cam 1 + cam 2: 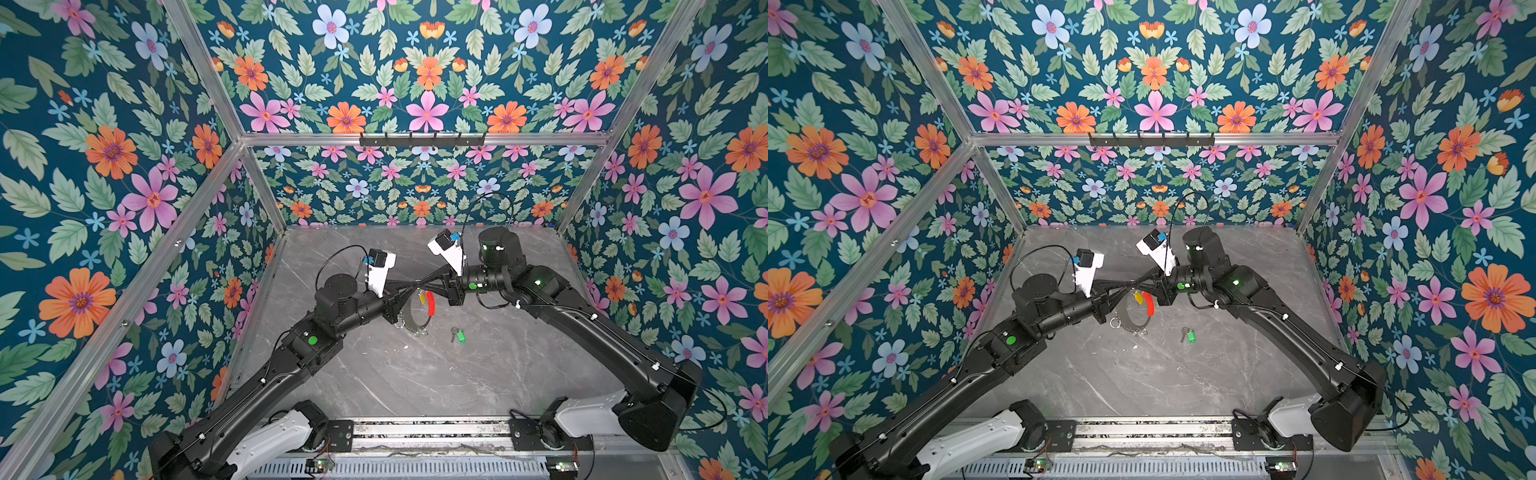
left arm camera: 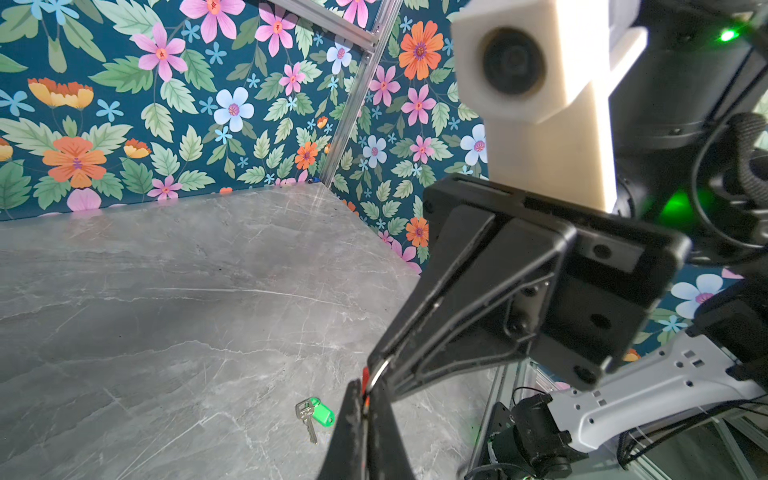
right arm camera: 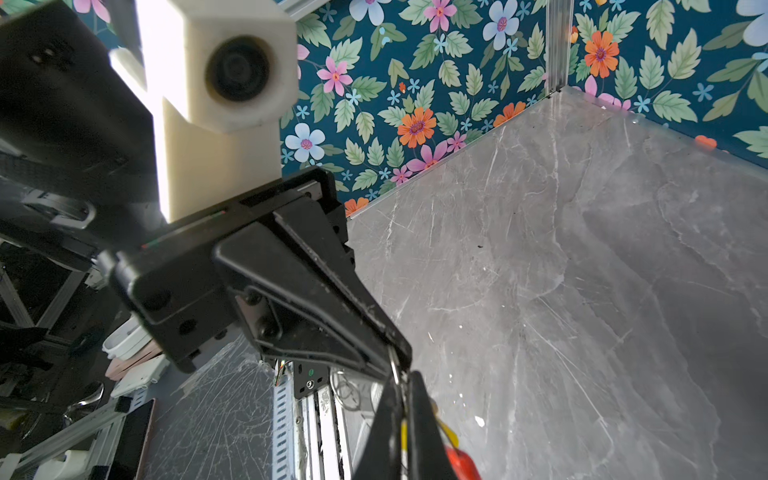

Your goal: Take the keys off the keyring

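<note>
The left jaws and right jaws clench tip-to-tip on the red-sleeved grey wire keyring (image 1: 430, 302), half hiding the yellow-headed metal key (image 1: 422, 297); green-headed metal key (image 1: 459, 336) lies on marble surface (image 1: 415, 374).

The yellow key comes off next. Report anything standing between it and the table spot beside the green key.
Nothing visible does. The yellow key hangs on the keyring; the green key lies apart from it, and the table between them shows only marble.
</note>
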Robot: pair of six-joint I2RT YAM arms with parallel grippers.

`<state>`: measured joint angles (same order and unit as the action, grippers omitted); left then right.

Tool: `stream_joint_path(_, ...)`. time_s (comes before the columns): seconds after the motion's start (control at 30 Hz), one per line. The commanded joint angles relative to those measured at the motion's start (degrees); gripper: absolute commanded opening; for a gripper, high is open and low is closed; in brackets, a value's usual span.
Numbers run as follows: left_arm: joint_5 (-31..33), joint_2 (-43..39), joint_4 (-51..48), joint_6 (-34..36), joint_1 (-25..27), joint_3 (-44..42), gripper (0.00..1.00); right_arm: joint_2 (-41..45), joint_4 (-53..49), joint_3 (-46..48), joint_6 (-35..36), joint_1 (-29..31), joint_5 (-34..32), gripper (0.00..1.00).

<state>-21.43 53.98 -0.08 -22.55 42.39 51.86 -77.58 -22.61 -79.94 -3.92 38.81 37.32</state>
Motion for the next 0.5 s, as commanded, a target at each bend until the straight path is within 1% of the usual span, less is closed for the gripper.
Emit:
stream_joint_path(0.0,-1.77,-1.16,1.66,0.92,0.04,-0.59,0.23,1.83,2.34,0.94,-0.1,-0.33,-0.41,0.0)
stream_joint_path(0.03,-2.07,-1.93,1.82,0.95,0.02,-1.0,0.3,2.24,2.53,1.31,0.04,-0.99,0.09,0.0)
stream_joint_path(0.07,-1.93,-2.68,1.75,1.36,0.02,-1.26,0.33,2.6,2.67,1.66,0.21,-1.57,1.24,0.0)
stream_joint_path(0.13,-1.34,-4.39,1.41,2.73,-0.03,-1.9,0.36,3.6,4.92,3.54,0.23,-3.28,5.09,0.0)
stream_joint_path(0.2,-0.64,-5.9,1.13,4.16,-0.03,-2.35,0.36,4.43,6.77,5.29,0.12,-4.7,7.82,0.0)
stream_joint_path(0.3,-1.39,-6.56,1.22,6.23,-0.04,-2.72,0.31,5.45,9.56,7.21,0.31,-6.01,13.14,0.0)
stream_joint_path(0.37,-2.92,-5.93,1.57,7.33,-0.18,-2.94,0.29,5.67,10.23,7.69,0.71,-6.25,15.72,0.0)
stream_joint_path(0.43,-5.72,-5.05,3.34,7.77,-0.2,-3.48,0.29,5.89,10.78,8.09,1.37,-6.37,18.72,0.0)
stream_joint_path(0.47,-6.69,-4.58,3.87,7.96,-0.13,-3.6,0.29,6.06,10.94,8.22,1.31,-6.38,19.22,0.0)
